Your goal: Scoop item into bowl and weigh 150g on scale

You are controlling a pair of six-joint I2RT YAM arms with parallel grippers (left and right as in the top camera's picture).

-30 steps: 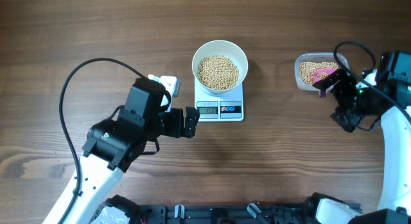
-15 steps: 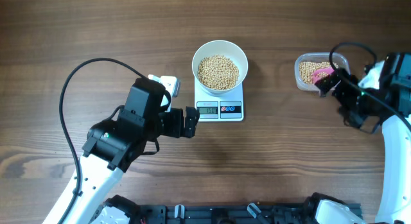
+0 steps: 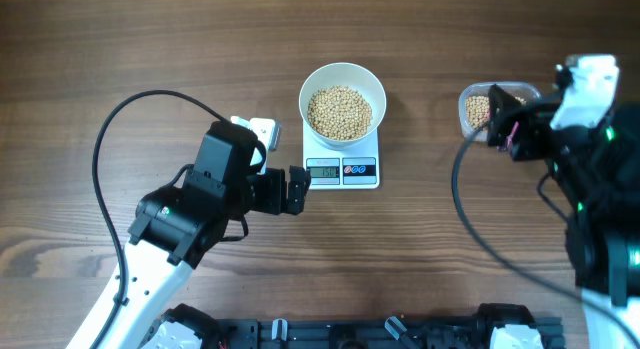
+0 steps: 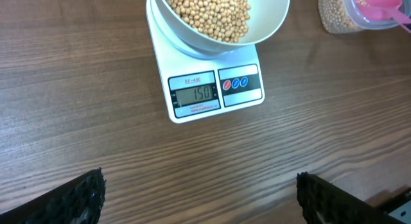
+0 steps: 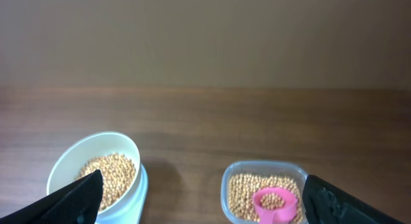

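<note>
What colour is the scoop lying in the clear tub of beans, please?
The scoop is pink, clearest in the right wrist view.

A robotics lab bench: a wood-grain counter [image 3: 150,49], a left arm [image 3: 190,204] and right arm [image 3: 600,179] trailing black cables [image 3: 100,154], a black rail [image 3: 350,334] at its near edge, a plain beige wall [image 5: 205,38] behind.

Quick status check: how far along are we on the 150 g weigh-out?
Done: the bowl sits on the scale, which reads 150, with the beans in it. In hand: nothing; the left gripper and right gripper are both open and empty, and the pink scoop lies in the tub. Left: seemingly nothing, the target looks met.
</note>
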